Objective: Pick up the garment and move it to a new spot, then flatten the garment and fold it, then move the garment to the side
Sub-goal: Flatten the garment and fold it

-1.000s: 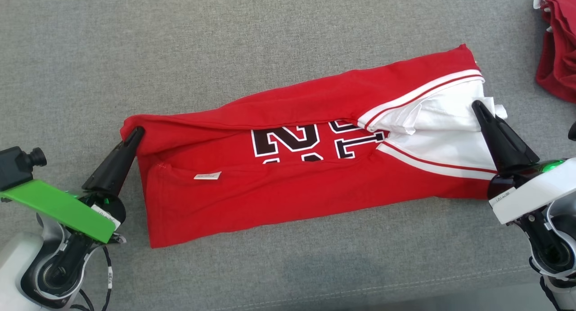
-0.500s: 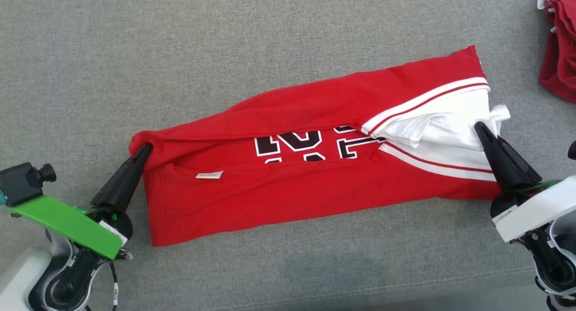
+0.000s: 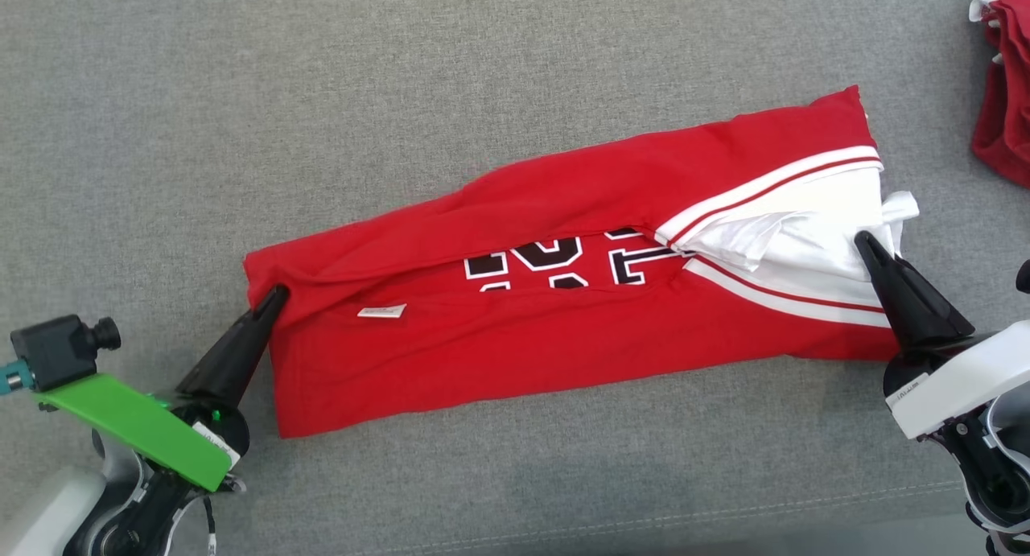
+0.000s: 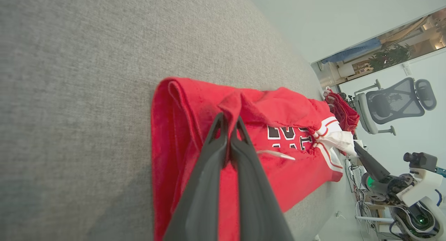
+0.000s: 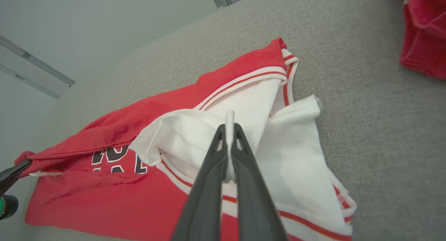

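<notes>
Both grippers have dragged the top fold lower over the last second, and less of the black number (image 3: 563,260) shows now. The garment (image 3: 515,355), a red jersey with a white, stripe-edged panel (image 3: 813,246) at its right end, lies folded in a long band across the middle of the frame on the grey upholstery (image 3: 402,97), rising toward the right. At lower left, the left gripper (image 3: 276,294) is pinched tight on the end of the red fold. At the right edge, the right gripper (image 3: 863,240) is clamped on white cloth. A small white label (image 3: 382,310) sits left of the number, and a red pile (image 3: 1002,97) lies in the upper right corner.
</notes>
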Robot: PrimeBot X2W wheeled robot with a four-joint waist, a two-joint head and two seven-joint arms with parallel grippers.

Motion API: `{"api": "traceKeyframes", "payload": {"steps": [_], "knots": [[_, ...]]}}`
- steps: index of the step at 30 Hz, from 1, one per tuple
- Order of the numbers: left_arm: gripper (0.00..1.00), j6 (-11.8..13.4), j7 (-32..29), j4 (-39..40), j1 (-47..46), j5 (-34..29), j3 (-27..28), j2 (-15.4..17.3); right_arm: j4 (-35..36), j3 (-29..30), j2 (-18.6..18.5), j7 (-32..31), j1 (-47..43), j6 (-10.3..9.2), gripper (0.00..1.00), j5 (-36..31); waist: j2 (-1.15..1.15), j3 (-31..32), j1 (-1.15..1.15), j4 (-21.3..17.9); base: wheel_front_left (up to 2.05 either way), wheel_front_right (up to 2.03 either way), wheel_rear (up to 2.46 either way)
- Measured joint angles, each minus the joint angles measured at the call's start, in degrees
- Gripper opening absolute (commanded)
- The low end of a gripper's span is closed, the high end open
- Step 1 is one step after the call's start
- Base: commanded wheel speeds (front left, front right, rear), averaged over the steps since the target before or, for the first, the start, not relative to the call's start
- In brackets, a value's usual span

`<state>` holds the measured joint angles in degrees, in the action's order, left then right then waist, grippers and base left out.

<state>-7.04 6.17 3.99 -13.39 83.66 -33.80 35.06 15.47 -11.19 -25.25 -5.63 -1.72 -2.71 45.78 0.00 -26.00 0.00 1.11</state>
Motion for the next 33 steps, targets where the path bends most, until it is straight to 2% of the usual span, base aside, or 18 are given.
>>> {"api": "traceKeyframes", "payload": {"steps": [1,2,3,4,7,14,19,22,28,33], "knots": [[0.82,0.1,0.0,-0.2,0.4,-0.2,-0.2,0.2,-0.3,0.0,-0.1,-0.1,0.0,-0.01,0.22,0.0,0.00,0.1,0.00,0.0,0.00,0.00,0.00],[1.00,0.1,-0.2,-0.5,0.9,-0.4,-0.6,0.5,-0.6,0.0,-0.2,-0.2,-0.1,-0.21,0.34,0.0,0.00,0.1,0.00,0.1,0.00,0.00,0.00],[1.00,0.1,-0.6,-0.6,1.2,-0.5,-1.2,0.6,-0.8,0.0,-0.3,-0.2,-0.1,-0.42,0.69,-0.1,0.00,0.2,0.00,0.1,0.00,0.00,0.00],[1.00,0.2,-1.0,-0.7,1.8,-0.5,-1.7,0.7,-1.1,0.0,-0.4,-0.3,-0.2,-0.42,0.99,-0.4,0.00,0.3,0.00,0.1,0.00,0.00,0.00],[1.00,1.5,-1.9,-1.5,2.7,-2.5,-3.1,1.5,-1.5,0.0,-1.0,-1.0,-0.4,-0.43,1.00,-0.7,0.00,0.5,0.00,0.1,0.00,0.00,0.00],[1.00,3.6,-1.2,-2.0,2.8,-4.3,-2.4,2.8,-1.0,0.2,-2.9,-2.7,-1.2,-0.43,1.00,-0.7,0.00,1.2,0.00,0.2,0.00,0.00,0.00],[1.00,5.6,1.0,-1.1,2.9,-6.6,-0.5,4.7,-0.5,3.7,-3.4,-2.5,-1.1,-1.27,1.00,-0.5,0.00,2.3,0.00,0.3,0.00,0.00,0.00],[1.00,7.1,3.1,0.3,2.8,-7.9,1.2,4.7,-1.9,4.9,-4.2,-2.9,-0.9,-1.96,1.00,-0.4,0.00,2.6,0.00,0.6,0.00,0.00,0.00],[1.00,9.8,5.4,2.9,2.7,-11.2,2.0,4.5,-5.4,4.7,-4.7,-5.5,1.1,-2.02,1.00,-0.3,0.00,2.9,0.00,2.0,0.00,0.00,0.00],[1.00,12.6,7.6,4.3,1.6,-16.3,3.9,3.8,-9.5,3.9,-4.9,-7.2,4.7,-2.53,1.00,-0.4,0.00,2.9,0.00,3.7,0.00,0.00,0.00]]}}
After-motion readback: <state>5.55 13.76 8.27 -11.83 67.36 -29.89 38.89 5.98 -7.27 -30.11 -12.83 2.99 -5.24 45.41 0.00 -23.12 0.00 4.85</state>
